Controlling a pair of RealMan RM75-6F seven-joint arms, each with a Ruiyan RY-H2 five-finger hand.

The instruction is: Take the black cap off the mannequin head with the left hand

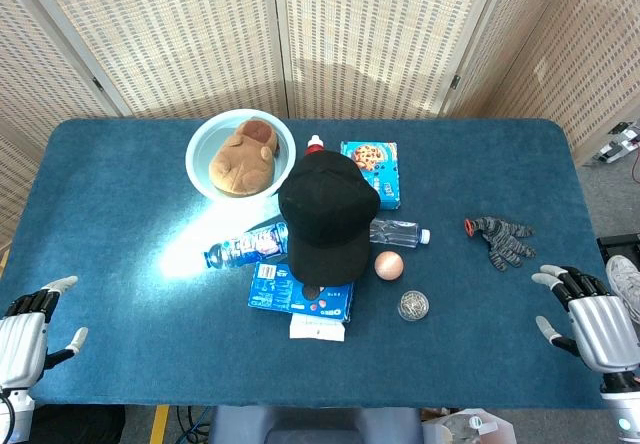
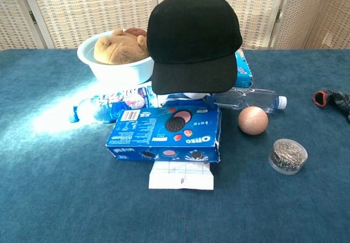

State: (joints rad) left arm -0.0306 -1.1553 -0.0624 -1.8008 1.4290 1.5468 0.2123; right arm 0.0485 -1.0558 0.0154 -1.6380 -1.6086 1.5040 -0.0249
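At table centre sits one black cap (image 1: 327,214) — beside two water bottles (image 1: 398,232) and two cookie boxes (image 2: 167,135); left hand (image 1: 25,334) and right hand (image 1: 590,319) empty, fingers spread.

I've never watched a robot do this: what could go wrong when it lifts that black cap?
The black cap sits amid clutter, so the left hand, reaching in from the table's near corner, might knock the water bottle or Oreo box. The mannequin head is almost hidden beneath the cap and could tip.

Matt cloth black cap (image 2: 194,35), glossy cardboard Oreo box (image 2: 167,133), blue felt-like table (image 2: 65,199)
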